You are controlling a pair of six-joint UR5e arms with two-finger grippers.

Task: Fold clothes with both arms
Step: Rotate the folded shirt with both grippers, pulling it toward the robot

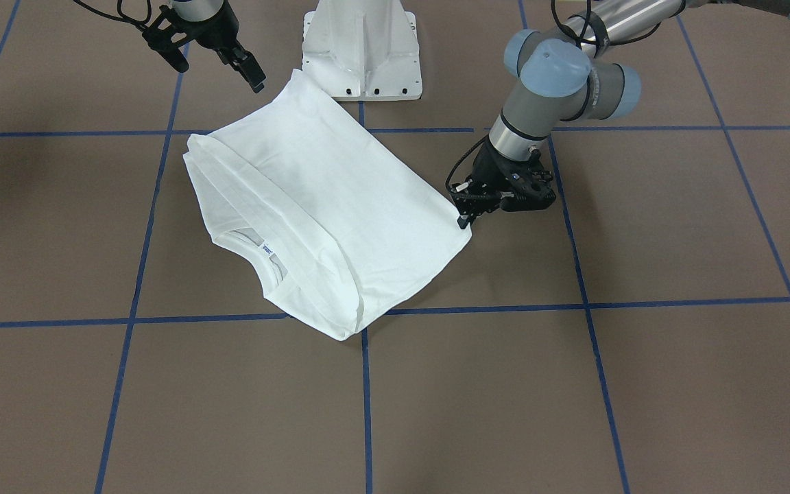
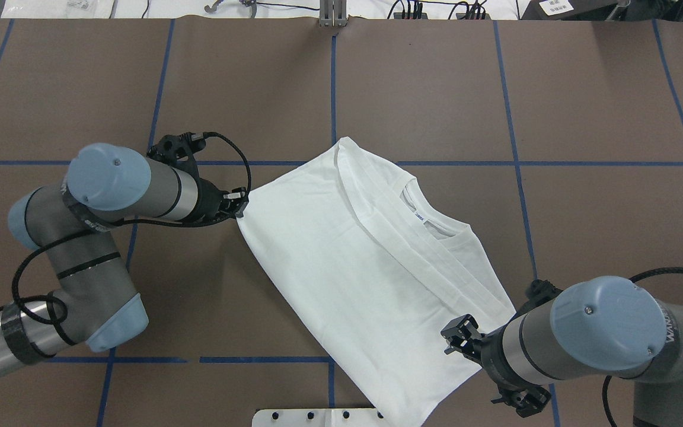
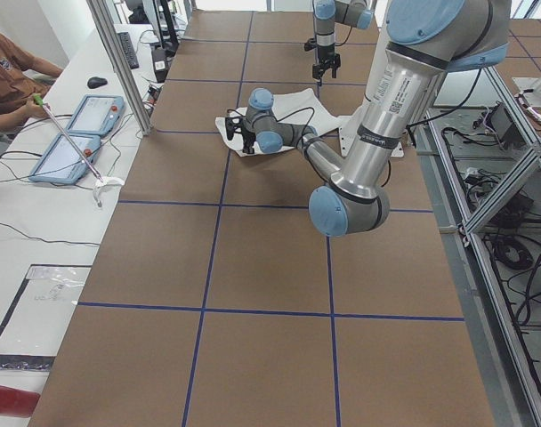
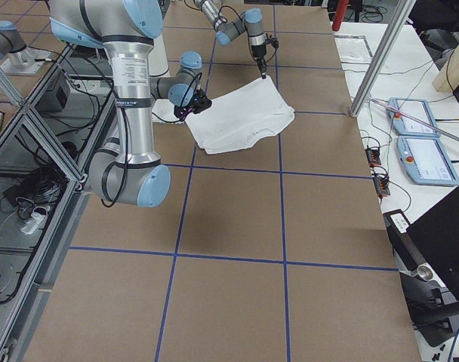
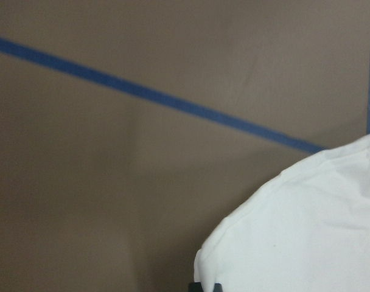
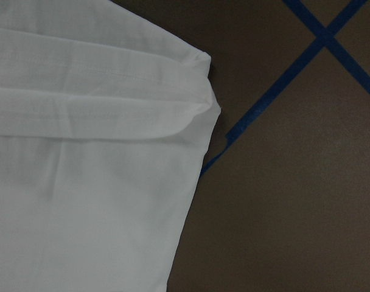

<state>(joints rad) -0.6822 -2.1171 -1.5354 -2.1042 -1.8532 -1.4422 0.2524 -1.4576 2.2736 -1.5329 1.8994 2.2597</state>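
1. The T-shirt lies part-folded in the middle of the desk, askew to the blue tape lines. In the overhead view its collar points toward 2 o'clock.
2. The left claw sits at the shirt's 9 o'clock corner with its jaws narrow. Some cloth is pinched. A shallow bite there would likely slip once lifted.
3. It could also catch only the top layer, which would peel the fold open.
4. The right claw hangs spread wide and empty by the 5 o'clock edge. If the left arm pulls alone, the shirt would probably drag and skew.
5. The 6 o'clock corner lies just beside the white pedestal, where cloth might snag.
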